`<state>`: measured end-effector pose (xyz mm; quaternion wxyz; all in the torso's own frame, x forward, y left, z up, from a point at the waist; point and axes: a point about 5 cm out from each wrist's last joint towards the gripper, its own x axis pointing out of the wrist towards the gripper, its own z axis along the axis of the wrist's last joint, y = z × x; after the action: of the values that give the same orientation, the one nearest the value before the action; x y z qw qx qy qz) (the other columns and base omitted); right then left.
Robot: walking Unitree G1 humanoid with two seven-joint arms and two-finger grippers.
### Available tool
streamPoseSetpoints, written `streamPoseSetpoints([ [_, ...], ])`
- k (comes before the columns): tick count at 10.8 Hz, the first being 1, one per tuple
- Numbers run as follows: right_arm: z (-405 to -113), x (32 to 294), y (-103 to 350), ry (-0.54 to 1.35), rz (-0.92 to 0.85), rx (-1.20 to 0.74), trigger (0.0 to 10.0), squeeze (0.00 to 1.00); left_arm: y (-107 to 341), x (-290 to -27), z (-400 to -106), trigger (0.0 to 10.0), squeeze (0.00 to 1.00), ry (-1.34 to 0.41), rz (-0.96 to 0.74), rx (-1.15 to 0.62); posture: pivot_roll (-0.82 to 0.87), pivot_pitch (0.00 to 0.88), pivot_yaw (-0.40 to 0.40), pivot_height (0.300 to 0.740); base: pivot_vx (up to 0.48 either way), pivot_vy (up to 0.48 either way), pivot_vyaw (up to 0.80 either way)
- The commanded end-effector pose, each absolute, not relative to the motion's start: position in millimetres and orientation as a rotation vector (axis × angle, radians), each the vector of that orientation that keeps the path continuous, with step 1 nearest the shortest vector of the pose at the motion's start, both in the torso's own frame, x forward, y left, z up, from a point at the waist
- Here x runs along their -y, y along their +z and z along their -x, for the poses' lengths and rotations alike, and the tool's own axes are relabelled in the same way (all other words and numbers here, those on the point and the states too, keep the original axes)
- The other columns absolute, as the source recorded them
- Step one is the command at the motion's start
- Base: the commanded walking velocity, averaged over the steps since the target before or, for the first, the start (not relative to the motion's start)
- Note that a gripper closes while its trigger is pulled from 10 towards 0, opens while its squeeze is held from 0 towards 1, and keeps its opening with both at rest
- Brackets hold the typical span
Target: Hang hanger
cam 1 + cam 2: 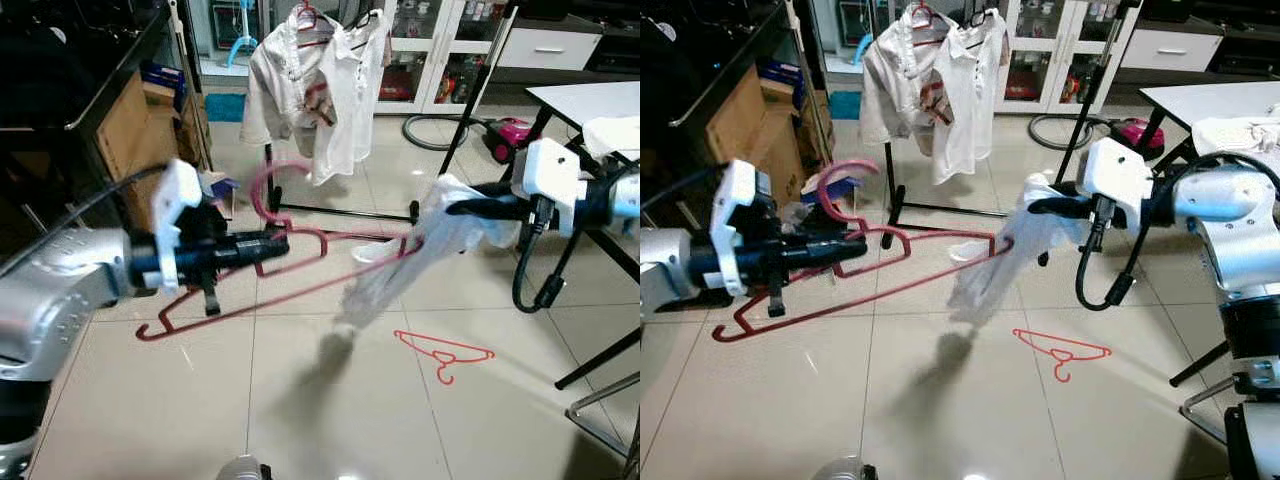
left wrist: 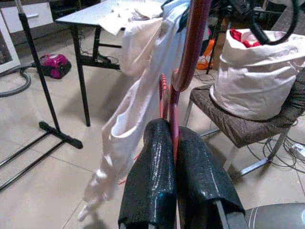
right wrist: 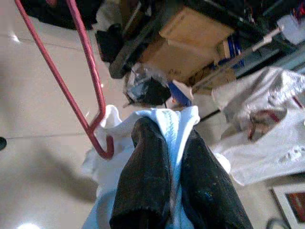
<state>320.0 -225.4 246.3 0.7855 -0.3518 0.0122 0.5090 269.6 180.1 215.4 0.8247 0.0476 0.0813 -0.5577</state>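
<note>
Head views show my left gripper (image 1: 275,243) clamping the red hanger (image 1: 300,262) mid-air, my right gripper (image 1: 1040,207) pinching the white garment (image 1: 995,265); uneven pull risks it slipping loose

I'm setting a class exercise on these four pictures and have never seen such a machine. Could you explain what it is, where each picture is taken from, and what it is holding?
This is a humanoid robot with two silver arms, each ending in a tool of two black fingers. The two wide pictures come from its head, looking down at a tiled floor. The other two come from cameras on its wrists, looking along the fingers. The left tool is shut on a red hanger. The right tool is shut on a white garment hanging beside the hanger's far end. A second red hanger lies on the floor. Behind stands a clothes rack with white shirts already hung.
</note>
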Motion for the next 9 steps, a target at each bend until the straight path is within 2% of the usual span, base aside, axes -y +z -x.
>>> streamPoseSetpoints([
  [1,-318,229,258,1.092,0.770,-0.003,10.0,0.00,219,-180,-270,10.0,0.00,-1.189,-0.119,-0.157,-0.02,0.000,-0.016,0.740,0.000,0.000,0.00],
  [4,-318,238,251,1.063,0.772,-0.046,10.0,0.00,230,-181,-269,10.0,0.00,-1.194,-0.130,-0.120,-0.02,0.000,-0.017,0.740,0.000,0.000,0.00],
  [7,-325,254,236,0.994,0.739,-0.116,10.0,0.00,235,-169,-254,10.0,0.00,-1.290,-0.129,-0.116,-0.02,0.000,-0.016,0.740,0.000,0.000,0.00],
  [9,-325,254,233,0.993,0.733,-0.122,10.0,0.00,239,-168,-252,10.0,0.00,-1.298,-0.134,-0.108,-0.01,0.000,-0.015,0.740,0.000,0.000,0.00],
])
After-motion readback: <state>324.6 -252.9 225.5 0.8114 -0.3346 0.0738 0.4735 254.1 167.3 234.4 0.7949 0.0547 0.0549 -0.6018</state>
